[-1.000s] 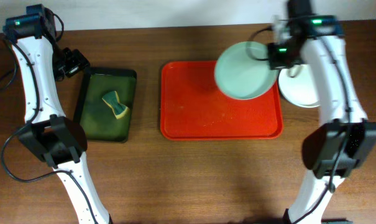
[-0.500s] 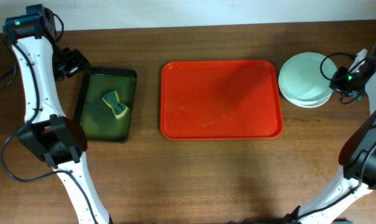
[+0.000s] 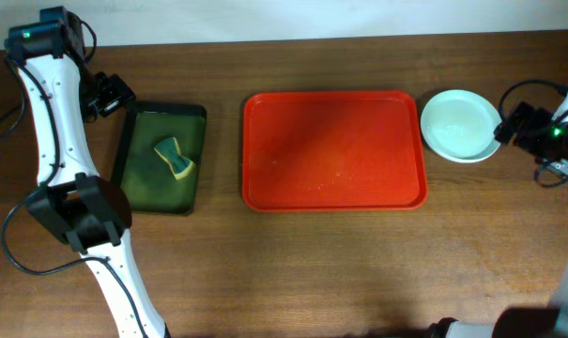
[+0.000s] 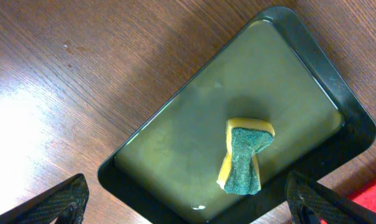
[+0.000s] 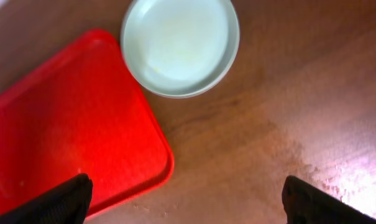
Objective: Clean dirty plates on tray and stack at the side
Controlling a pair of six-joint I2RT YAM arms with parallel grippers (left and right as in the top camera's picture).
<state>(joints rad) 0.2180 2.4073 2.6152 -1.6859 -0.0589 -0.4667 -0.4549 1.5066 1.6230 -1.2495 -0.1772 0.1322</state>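
The red-orange tray (image 3: 333,150) lies mid-table with nothing on it, only faint specks. The plates (image 3: 460,125) sit stacked on the wood just right of the tray, a pale blue-green one on top and a white rim showing beneath. In the right wrist view the top plate (image 5: 180,45) lies beside the tray's corner (image 5: 63,124). My right gripper (image 3: 507,127) hangs just right of the stack; its jaws (image 5: 188,205) are open and hold nothing. My left gripper (image 3: 117,98) is open at the far left, above the corner of the green tray.
A dark green, black-rimmed tray (image 3: 161,160) at the left holds a yellow-green sponge (image 3: 174,158), which also shows in the left wrist view as the sponge (image 4: 245,155) lying well below my open left gripper's (image 4: 188,208) fingertips. Bare wooden table lies in front of both trays.
My right gripper carried the pale plate from above the tray's far right corner onto the stack, opened and drew back to the right. The left arm has not moved.
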